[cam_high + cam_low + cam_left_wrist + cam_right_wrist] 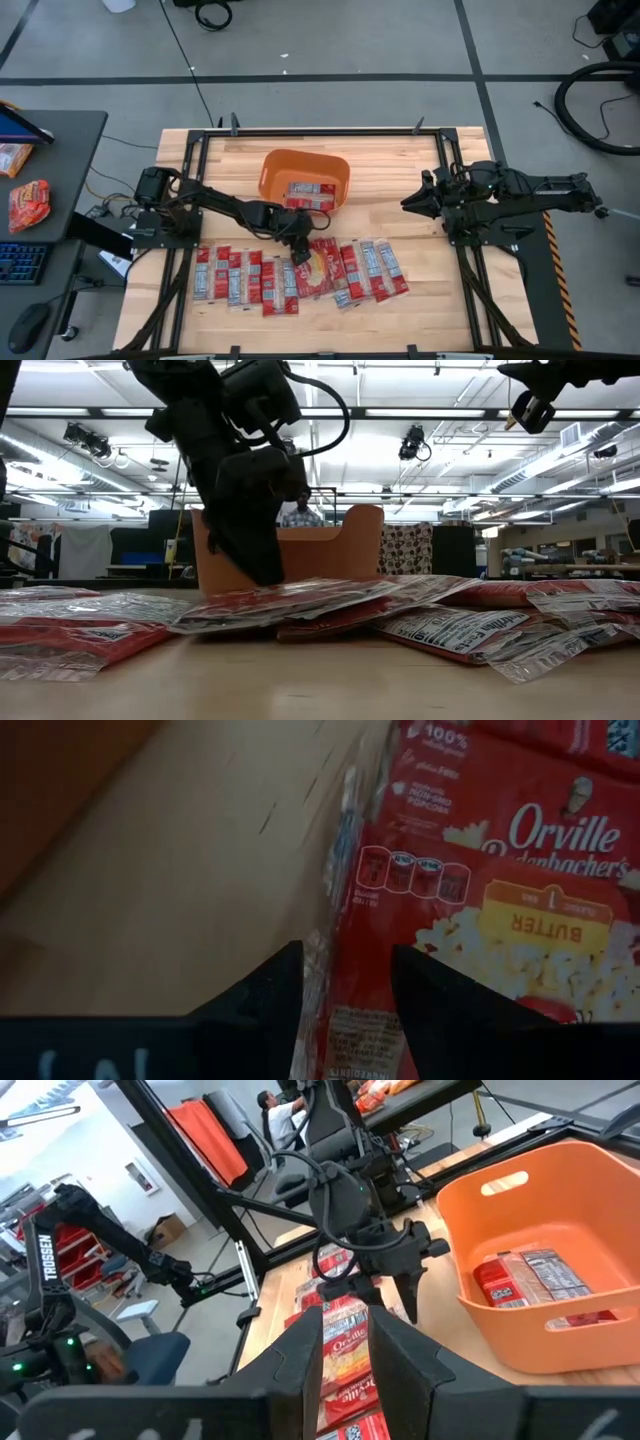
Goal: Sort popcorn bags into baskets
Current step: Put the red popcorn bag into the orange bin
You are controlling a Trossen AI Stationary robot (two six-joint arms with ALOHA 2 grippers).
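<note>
While the right arm waits pulled back at its own side of the bench [400, 150], its claw [412, 200] lifted clear and its fingers parted only narrowly around nothing, the left arm is the one at work, stretched across toward the middle. Its claw [299, 247] is down at the far edge of the row of popcorn bags [245, 277], fingers [262, 1003] spread a little and straddling the side edge of one red bag [480, 910], which lies flat and, as far as I can judge, is not yet pinched. Coming at the edge makes sense: the packets are thin and overlap each other, so a rim is the only thing to bite on. Just behind the row stands the orange tub [275, 172], already holding a couple of bags [311, 192], close enough that a lifted packet needs only a short carry. The slippery film could drag a neighbour along
</note>
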